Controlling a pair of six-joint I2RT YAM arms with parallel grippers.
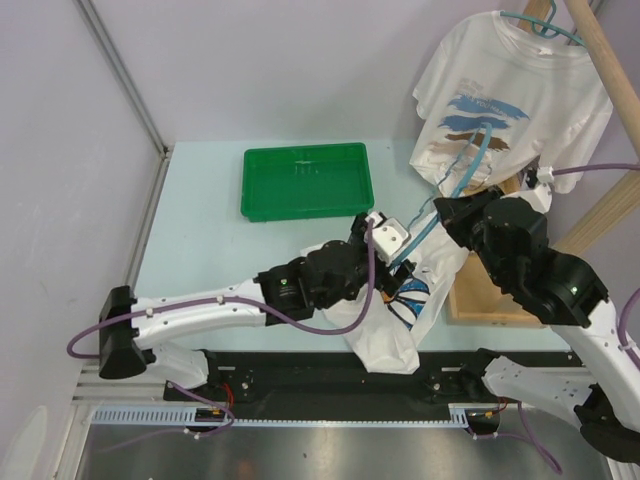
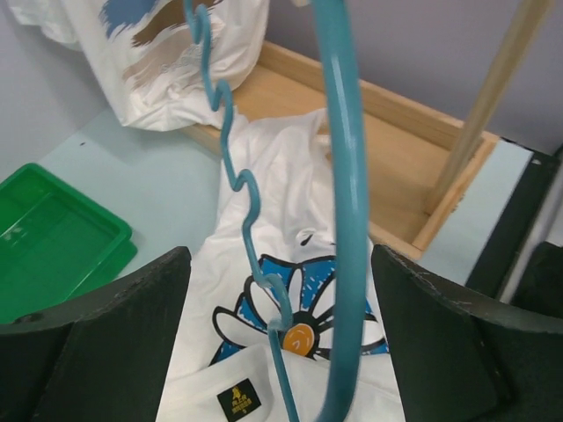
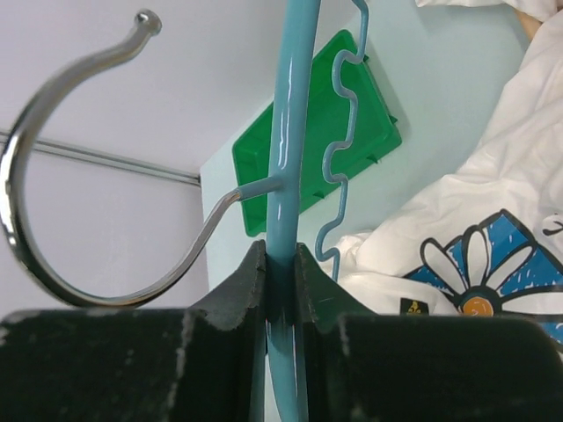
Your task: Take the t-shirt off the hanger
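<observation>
A white t-shirt with a blue daisy print lies crumpled at the table's front edge. It also shows in the left wrist view and the right wrist view. A teal hanger slants up from it, its thin wavy bar reaching down to the collar. My right gripper is shut on the hanger's thick bar below the metal hook. My left gripper is open. The hanger passes between its fingers without touching them.
A green tray sits at the back of the table. A wooden rack with a base and a slanted pole stands at the right. A second white t-shirt hangs from it on another teal hanger.
</observation>
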